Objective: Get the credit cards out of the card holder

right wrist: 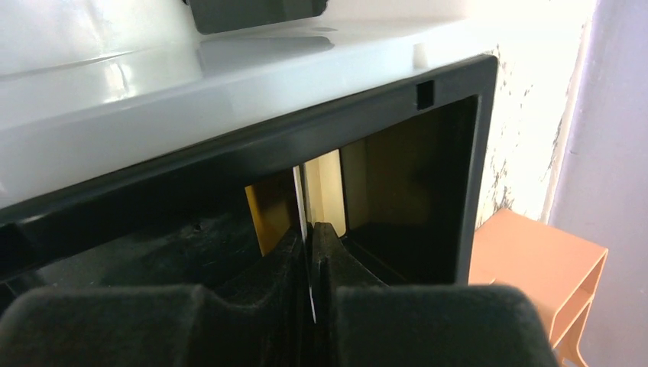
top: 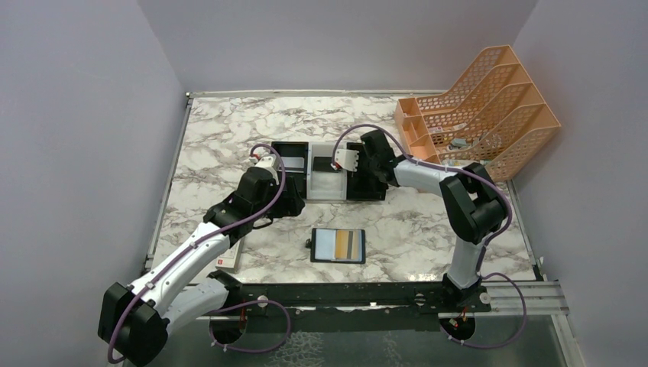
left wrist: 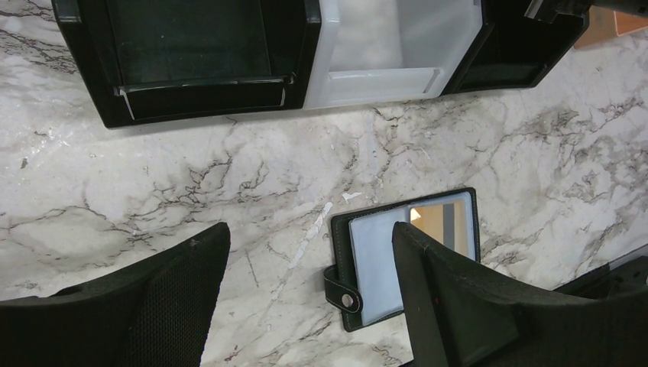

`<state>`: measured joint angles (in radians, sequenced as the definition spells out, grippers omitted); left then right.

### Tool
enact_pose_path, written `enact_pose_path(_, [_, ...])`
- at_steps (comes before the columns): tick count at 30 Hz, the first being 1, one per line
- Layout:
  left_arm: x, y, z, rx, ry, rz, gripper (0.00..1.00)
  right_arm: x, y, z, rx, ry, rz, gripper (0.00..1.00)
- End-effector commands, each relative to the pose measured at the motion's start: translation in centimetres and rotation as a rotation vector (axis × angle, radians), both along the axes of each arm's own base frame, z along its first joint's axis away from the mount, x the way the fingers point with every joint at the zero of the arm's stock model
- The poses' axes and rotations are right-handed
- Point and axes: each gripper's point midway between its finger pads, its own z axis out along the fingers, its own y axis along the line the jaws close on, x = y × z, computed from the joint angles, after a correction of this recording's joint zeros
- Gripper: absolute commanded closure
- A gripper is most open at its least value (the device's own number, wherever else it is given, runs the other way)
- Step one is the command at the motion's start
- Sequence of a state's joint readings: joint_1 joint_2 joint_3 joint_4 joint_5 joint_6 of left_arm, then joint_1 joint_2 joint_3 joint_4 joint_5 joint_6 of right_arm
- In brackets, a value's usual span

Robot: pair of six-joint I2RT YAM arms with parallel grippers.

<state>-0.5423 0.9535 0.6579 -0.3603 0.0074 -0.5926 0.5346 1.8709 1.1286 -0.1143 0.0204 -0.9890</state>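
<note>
The black card holder (top: 338, 245) lies open on the marble near the front. Its left panel (left wrist: 374, 260) is bluish-grey, and a gold-tan credit card (top: 348, 245) with a dark stripe sits in its right pocket (left wrist: 437, 222). My left gripper (left wrist: 309, 229) hangs open above the table, with the holder partly behind its right finger (left wrist: 443, 306) and nothing between the fingers. My right gripper (right wrist: 312, 229) is shut on a thin credit card (right wrist: 301, 200) seen edge-on. It holds the card inside the right black compartment (right wrist: 405, 191) of the tray.
The black-white-black tray (top: 328, 197) stands mid-table, its front wall (left wrist: 382, 80) at the top of the left wrist view. An orange file rack (top: 481, 107) fills the back right corner. A white box with a red mark (top: 228, 260) lies under my left arm.
</note>
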Motion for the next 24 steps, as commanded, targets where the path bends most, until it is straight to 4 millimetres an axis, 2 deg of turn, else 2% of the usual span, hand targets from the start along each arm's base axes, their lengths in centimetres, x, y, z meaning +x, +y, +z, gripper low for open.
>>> enact_pose_path(1, [0.0,0.8,-0.3,0.013,-0.002,0.030,0.20,-0.4,-0.1,-0.9,-0.016,0.057,0.015,0.86])
enact_pose_path(7, [-0.1,0.8,-0.5,0.016,0.005,0.029,0.20,-1.0,-0.4,-1.4,-0.008,0.088,0.001,0.83])
enact_pose_path(8, [-0.1,0.8,-0.6,0.016,0.007,0.030,0.20,-1.1,-0.5,-1.5,-0.008,0.088,0.001,0.80])
enact_pose_path(10, [-0.1,0.9,-0.6,0.017,0.004,0.034,0.20,-1.0,-0.6,-1.4,0.002,0.081,-0.010,0.63])
enact_pose_path(11, [-0.1,0.9,-0.5,0.018,0.004,0.035,0.20,-0.8,-0.5,-1.3,0.013,0.077,-0.020,0.62])
enact_pose_path(15, [0.1,0.9,-0.2,0.022,-0.006,0.035,0.20,-0.3,0.1,-0.8,0.047,0.075,-0.029,0.61])
enact_pose_path(24, [-0.1,1.0,-0.3,0.022,0.002,0.037,0.20,0.9,-0.1,0.1,0.074,0.021,-0.089,0.59])
